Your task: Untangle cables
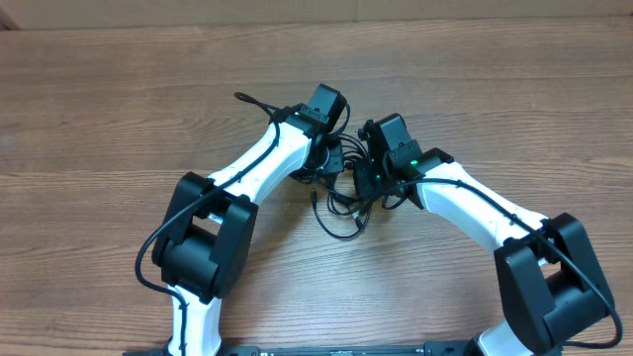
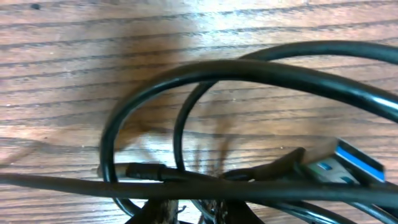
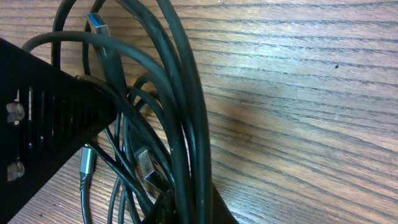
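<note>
At the centre of the overhead view — cables (image 1: 341, 203), thin and black, heaped in a loose knot on the wooden table (image 1: 119, 89), between the tips of the two white arms. Left gripper (image 1: 331, 160) at the upper left of the knot, right gripper (image 1: 368, 178) at its upper right, both down among the loops and near each other. Left arm (image 1: 259, 158) reaching in from the lower left, right arm (image 1: 475, 208) from the lower right.

In the left wrist view, seen close: cables (image 2: 249, 71) arching from the lower left across to the right edge, a thinner loop inside the thick one. Blue-tongued plug (image 2: 354, 158) at the lower right, over the wood. Only dark blur at the bottom edge, so no telling whether the left gripper is spread or pinching.

In the right wrist view: cables (image 3: 186, 93) bunched, running from the top of the frame down into the right gripper (image 3: 186, 218) at bottom centre — fingers pressed together on the bunch. Blue plug (image 3: 96, 22) at the upper left, silver plug (image 3: 144, 163) at lower centre-left, a second silver tip (image 3: 87, 160) left of it. Black slotted housing (image 3: 43, 118) filling the left edge, against the outer loops.
</note>
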Available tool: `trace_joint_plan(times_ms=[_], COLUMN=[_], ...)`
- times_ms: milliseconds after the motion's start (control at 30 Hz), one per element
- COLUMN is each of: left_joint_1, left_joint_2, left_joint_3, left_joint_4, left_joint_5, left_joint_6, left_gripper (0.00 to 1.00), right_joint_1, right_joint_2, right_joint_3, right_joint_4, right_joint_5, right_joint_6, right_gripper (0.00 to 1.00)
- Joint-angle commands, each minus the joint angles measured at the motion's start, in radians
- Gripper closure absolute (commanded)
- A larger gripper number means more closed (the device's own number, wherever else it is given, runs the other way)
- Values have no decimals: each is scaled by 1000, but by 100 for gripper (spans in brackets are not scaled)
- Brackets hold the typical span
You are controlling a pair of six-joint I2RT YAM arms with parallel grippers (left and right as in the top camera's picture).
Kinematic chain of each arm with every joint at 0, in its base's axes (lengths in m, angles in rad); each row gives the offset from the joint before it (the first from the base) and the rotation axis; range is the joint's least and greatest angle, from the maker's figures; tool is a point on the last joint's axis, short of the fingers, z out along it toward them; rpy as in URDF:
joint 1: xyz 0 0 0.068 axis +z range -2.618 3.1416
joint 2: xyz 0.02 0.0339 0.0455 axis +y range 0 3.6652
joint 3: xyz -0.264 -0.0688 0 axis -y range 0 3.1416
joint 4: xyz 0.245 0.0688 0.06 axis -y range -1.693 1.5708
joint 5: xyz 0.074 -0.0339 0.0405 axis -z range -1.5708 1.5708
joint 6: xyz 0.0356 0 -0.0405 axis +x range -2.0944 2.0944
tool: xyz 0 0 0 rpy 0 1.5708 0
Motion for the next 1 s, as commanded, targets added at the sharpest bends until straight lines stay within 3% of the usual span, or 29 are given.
trace_joint_plan(times_ms=[0, 233, 267, 333, 400, 633, 833, 967], left_joint_1=[1, 2, 2, 2, 7, 94, 252, 337], left_joint_2=[-30, -30, -30, -31, -31, -82, -155, -155], left_joint_3=[-23, -101, -102, -98, -84, -45, -45, -45], left_joint_4=[-4, 105, 111, 122, 120, 118, 113, 99], left_joint_5=[-54, -50, -48, -21, 21, 316, 685, 777], left_joint_6=[-14, -58, -58, -54, -35, 97, 192, 230], left_gripper=[80, 76, 79, 96, 96, 96, 96, 96], right_joint_1=[-6, -6, -6, -6, -6, -6, -6, -6], right_joint_2=[-25, -25, -25, -25, -25, -25, -25, -25], right_joint_3=[7, 7, 7, 7, 7, 7, 7, 7], right_joint_4=[2, 2, 2, 3, 3, 2, 2, 2], right_joint_5=[17, 17, 17, 17, 16, 17, 17, 17], right_joint_6=[-8, -8, -8, -8, -8, -8, -8, -8], right_gripper=[96, 96, 96, 96, 96, 96, 96, 96])
